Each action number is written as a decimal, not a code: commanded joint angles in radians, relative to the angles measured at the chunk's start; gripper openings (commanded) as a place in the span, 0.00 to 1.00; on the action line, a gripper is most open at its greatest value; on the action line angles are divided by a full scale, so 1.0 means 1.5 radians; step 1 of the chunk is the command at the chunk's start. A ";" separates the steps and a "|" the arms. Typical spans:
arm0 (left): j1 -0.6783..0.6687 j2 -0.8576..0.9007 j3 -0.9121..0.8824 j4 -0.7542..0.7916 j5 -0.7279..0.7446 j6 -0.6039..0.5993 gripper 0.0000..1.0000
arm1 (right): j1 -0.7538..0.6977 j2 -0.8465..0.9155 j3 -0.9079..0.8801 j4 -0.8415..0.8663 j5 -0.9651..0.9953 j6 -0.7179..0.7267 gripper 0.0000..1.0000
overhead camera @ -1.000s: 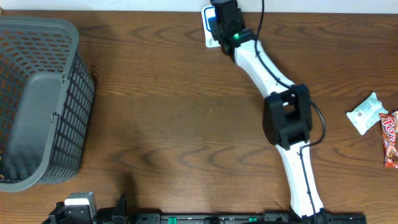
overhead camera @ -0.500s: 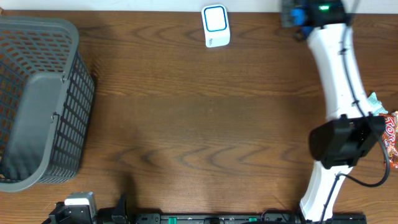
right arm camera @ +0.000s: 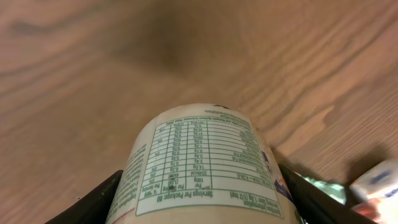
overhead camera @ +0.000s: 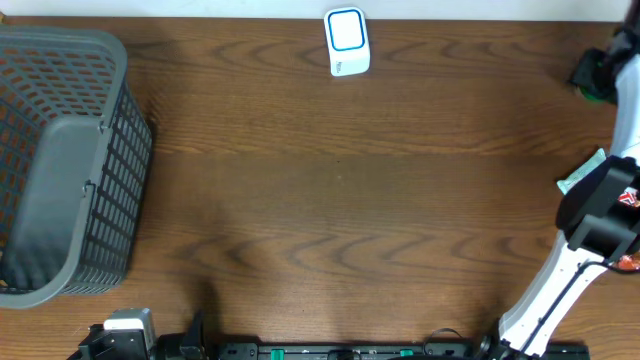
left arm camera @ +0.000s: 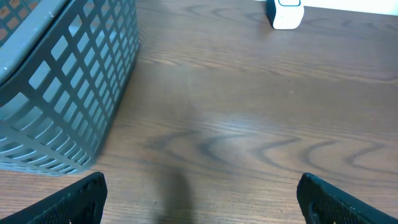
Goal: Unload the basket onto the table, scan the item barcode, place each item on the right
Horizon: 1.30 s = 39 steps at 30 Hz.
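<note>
A white cylindrical tub (right arm camera: pixel 205 162) with a green-printed nutrition table fills the right wrist view. My right gripper (right arm camera: pixel 202 193) is shut on it, one black finger (right arm camera: pixel 99 202) on each side. Overhead, that gripper (overhead camera: pixel 597 75) hangs at the far right edge of the table, a long way right of the scanner. The scanner (overhead camera: pixel 347 42) is a small white box with a blue ring at the back middle; it also shows as a small white scanner (left arm camera: pixel 285 12) in the left wrist view. My left gripper (left arm camera: pixel 202 196) stands wide open over bare wood, holding nothing.
A grey plastic basket (overhead camera: pixel 60 160) takes up the left end of the table, its grey mesh wall (left arm camera: pixel 68 81) close to my left gripper. A white-and-green packet (overhead camera: pixel 583 172) lies at the right edge, partly under the right arm. The same packet (right arm camera: pixel 326 186) shows to the right of the tub.
My right arm has swung from over the scanner at the back middle out to the table's right edge, carrying the tub. The left gripper has stayed still and open.
</note>
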 commanded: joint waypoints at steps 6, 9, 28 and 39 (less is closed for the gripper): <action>0.003 -0.003 0.002 0.001 0.006 0.011 0.98 | -0.038 0.093 -0.002 -0.025 -0.091 0.095 0.69; 0.003 -0.003 0.002 0.001 0.006 0.011 0.98 | -0.037 0.100 -0.002 -0.022 -0.127 0.095 0.70; 0.003 -0.003 0.002 0.001 0.006 0.011 0.98 | -0.042 -0.242 0.122 -0.093 -0.266 0.164 0.99; 0.003 -0.003 0.002 0.001 0.006 0.011 0.98 | 0.029 -0.426 0.122 -0.254 -0.435 -0.074 0.99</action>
